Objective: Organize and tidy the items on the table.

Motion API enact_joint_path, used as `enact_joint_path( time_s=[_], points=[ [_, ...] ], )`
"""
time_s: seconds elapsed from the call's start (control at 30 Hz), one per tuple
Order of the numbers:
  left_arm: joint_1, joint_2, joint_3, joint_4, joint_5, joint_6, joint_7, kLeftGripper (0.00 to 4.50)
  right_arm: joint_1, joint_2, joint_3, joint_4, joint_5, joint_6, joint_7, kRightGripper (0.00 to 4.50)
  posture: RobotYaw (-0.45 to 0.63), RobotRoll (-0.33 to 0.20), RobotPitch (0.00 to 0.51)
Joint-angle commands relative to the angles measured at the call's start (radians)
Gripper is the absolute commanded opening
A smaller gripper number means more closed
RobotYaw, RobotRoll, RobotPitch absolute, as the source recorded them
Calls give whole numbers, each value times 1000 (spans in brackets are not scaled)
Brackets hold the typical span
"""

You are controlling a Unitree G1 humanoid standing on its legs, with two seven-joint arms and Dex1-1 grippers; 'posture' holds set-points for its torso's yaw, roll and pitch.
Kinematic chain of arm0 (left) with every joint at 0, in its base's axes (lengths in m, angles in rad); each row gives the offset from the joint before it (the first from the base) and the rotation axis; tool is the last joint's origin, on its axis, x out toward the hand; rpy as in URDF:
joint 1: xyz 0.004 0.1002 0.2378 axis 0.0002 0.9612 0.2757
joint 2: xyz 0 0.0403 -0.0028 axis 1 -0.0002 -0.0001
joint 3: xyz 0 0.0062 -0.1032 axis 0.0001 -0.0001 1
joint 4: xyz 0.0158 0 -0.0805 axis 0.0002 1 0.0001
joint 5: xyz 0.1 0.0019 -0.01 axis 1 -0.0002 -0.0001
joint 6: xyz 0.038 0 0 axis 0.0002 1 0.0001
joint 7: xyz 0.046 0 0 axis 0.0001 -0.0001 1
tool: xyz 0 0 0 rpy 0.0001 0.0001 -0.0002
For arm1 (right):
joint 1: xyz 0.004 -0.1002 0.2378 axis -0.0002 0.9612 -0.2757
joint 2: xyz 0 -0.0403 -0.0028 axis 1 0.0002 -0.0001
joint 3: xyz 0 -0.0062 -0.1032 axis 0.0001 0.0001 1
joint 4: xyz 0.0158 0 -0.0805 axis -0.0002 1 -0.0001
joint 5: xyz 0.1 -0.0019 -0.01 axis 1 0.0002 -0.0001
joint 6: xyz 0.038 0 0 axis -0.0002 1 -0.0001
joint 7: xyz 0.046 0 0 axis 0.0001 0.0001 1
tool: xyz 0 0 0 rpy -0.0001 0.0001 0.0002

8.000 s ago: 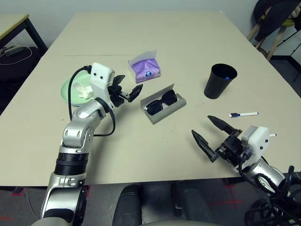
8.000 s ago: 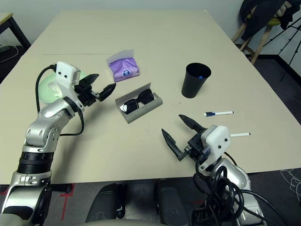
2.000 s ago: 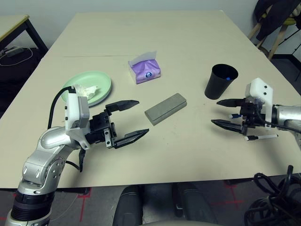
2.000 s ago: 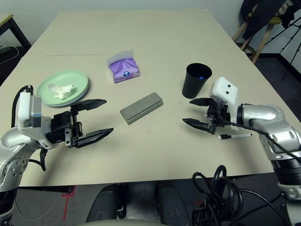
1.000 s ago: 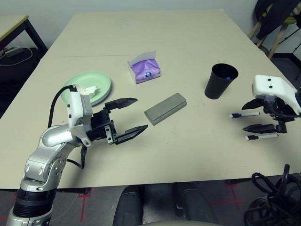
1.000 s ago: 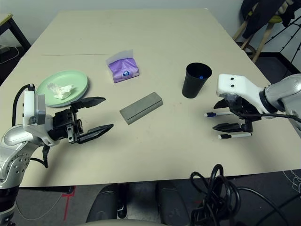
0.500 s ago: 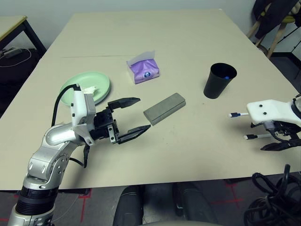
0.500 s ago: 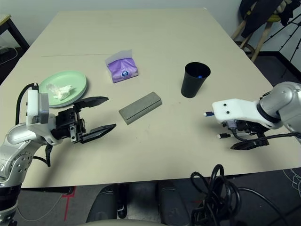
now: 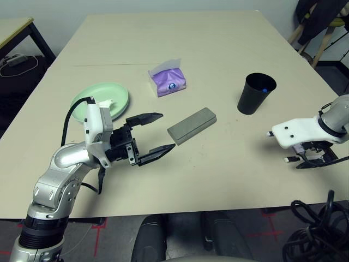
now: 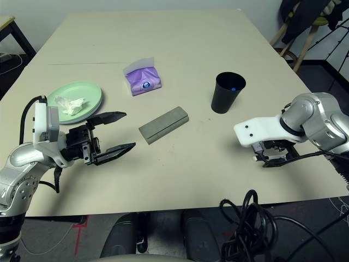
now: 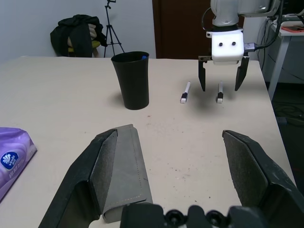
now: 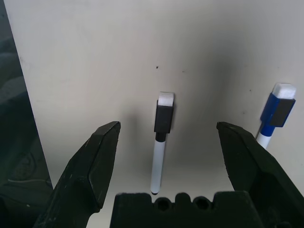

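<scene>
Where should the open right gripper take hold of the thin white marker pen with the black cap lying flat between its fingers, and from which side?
Probably the bare white barrel of the black-capped marker pen, from straight above. It lies flat on the beige table, midway between the right gripper fingers, which straddle its slim width.

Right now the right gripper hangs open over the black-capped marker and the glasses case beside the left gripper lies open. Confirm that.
Not quite: the glasses case is shut, as the left eye view shows. The rest holds: the right gripper hangs open over the black-capped marker, and the case lies beside the left gripper.
</scene>
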Motion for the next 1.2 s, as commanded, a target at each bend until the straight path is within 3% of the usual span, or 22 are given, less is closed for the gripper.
enact_joint_path(
  time_s=[0.03, 0.87, 0.97, 1.2],
  points=[
    [-6, 0, -14, 0, 5, 1, -1, 4462, 3, -5, 15, 5, -12, -24, 4, 4500, 2, 0, 131],
    [15, 3, -14, -17, 2, 3, -3, 4462, 110, 70, 15, 0, -99, -45, -46, 4500, 6, 0, 150],
    [17, 4, -13, -19, 1, 4, -3, 4500, 116, 70, 12, -1, -96, -51, -44, 3909, 9, 0, 152],
    [18, 2, -15, -21, 1, 7, 0, 4500, 123, 70, 8, -4, -93, -50, -51, 1396, 7, 0, 155]
  ],
)
